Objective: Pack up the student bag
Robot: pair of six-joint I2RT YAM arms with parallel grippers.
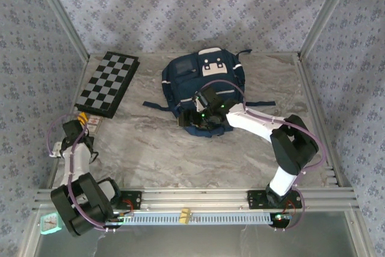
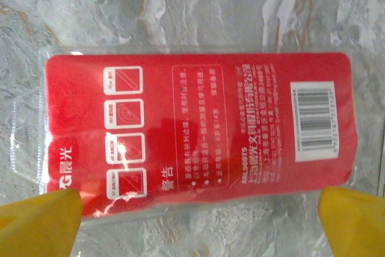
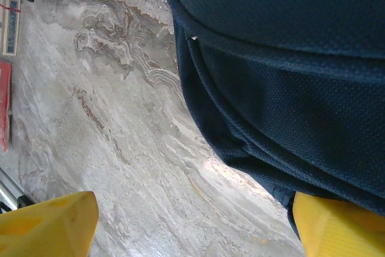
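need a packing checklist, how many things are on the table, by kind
student bag: 1
chequered board: 1
red packet: 1
small blue-and-white pack: 1
total: 4

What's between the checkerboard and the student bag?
Nothing. In the top view, the strip of marble table between the checkerboard and the student bag is bare.
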